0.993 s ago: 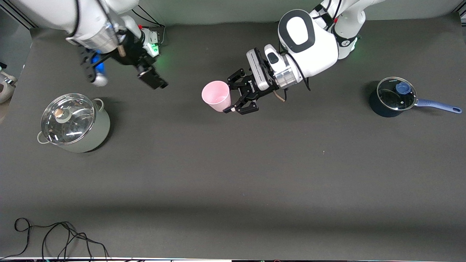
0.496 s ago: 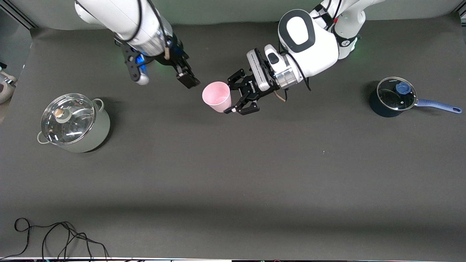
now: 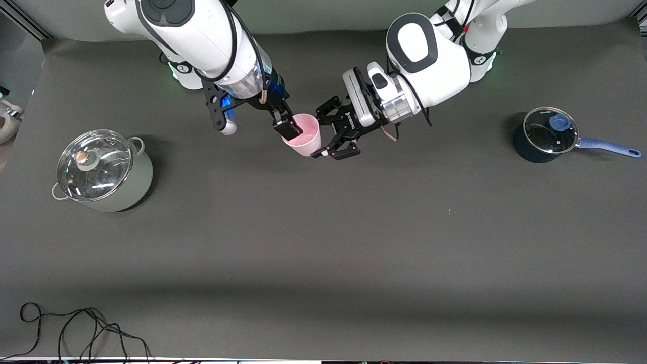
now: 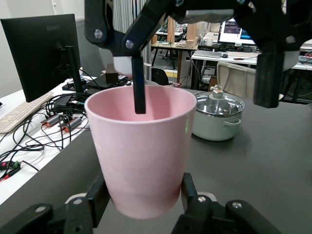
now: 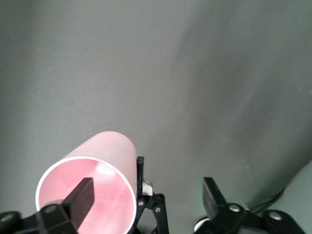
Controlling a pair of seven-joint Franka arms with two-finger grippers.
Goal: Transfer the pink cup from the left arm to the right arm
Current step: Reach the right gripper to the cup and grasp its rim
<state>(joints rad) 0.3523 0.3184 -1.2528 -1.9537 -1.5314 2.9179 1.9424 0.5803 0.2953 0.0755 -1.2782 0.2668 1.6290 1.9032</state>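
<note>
I'm seeing the left gripper (image 4: 141, 207) clamping the pink cup (image 4: 141, 151) low down, the right gripper (image 4: 202, 78) straddling its rim, a lidded pot (image 4: 218, 117) nearby.

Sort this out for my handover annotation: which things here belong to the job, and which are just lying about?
In the job:
- pink cup, held up by the shut left gripper
- right gripper, open, one finger inside the cup's rim

Lying about:
- grey-green pot, lidded
- blue saucepan, lidded
- black cable
</note>
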